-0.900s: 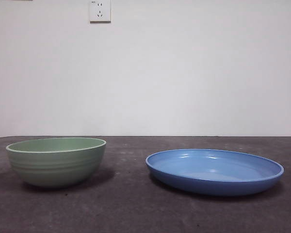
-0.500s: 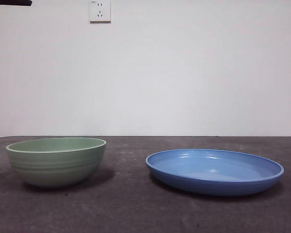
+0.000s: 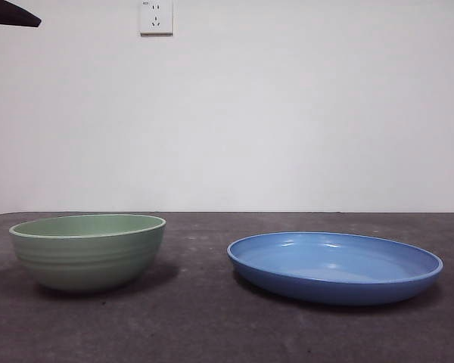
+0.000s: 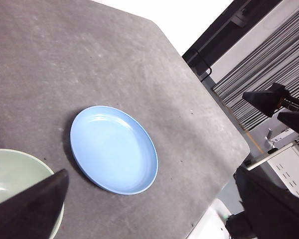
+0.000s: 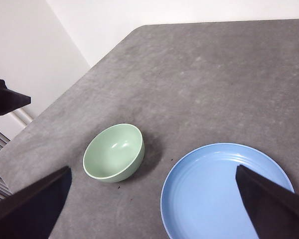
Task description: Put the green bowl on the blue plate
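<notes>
Front view: the green bowl (image 3: 88, 251) sits upright, mouth up, on the grey surface (image 3: 212, 325), apart from the blue plate (image 3: 334, 266) lying flat.

Left wrist view: left tool (image 4: 154, 209) spread wide above both.

Right wrist view: right tool (image 5: 154, 209) spread, high overhead.

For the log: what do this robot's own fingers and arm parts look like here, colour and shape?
Both grippers have plain matte black, wedge-shaped fingers tapering to blunt tips, with no markings or cables visible on them. The left gripper and right gripper each show two such fingers set wide apart. The front view shows only a black pointed tip at the top corner.
</notes>
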{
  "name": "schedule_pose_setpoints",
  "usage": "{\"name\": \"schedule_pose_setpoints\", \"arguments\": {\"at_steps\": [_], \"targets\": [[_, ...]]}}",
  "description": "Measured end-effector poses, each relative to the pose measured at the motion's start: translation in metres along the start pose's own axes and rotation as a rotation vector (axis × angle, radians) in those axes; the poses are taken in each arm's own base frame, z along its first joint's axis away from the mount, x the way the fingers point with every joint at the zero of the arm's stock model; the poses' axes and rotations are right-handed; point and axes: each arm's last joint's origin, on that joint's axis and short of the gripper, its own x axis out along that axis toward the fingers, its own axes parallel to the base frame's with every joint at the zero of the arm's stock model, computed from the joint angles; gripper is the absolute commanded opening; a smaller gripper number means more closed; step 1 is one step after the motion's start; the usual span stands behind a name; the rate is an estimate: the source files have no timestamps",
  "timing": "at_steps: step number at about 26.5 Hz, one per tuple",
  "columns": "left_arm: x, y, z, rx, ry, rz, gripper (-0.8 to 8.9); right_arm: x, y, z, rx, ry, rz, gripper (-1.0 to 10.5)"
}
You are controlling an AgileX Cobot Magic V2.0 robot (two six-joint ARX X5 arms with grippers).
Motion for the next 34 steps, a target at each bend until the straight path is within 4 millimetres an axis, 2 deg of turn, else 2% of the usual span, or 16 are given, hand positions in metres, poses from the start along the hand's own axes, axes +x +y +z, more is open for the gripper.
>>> {"name": "schedule_pose_setpoints", "arguments": {"at_steps": [8,12,24,30,34], "targets": [[0.001,0.003,-0.001,-0.005,-0.001,0.064,6.25,0.000,0.000,0.000,-0.002,-0.005,0.002,5.6],[0.007,0.013,-0.001,-0.048,0.023,0.124,6.25,0.000,0.001,0.000,-0.001,0.003,0.029,5.6],[0.057,0.073,-0.010,-0.222,0.209,0.435,6.10,0.000,0.002,0.000,0.006,0.019,0.082,5.6],[0.085,0.100,-0.025,-0.258,0.350,0.486,4.29,0.000,0.002,0.000,0.005,0.019,0.083,5.6],[0.096,0.112,-0.033,-0.253,0.417,0.521,4.26,0.000,0.002,0.000,0.006,0.019,0.083,5.6]]}}
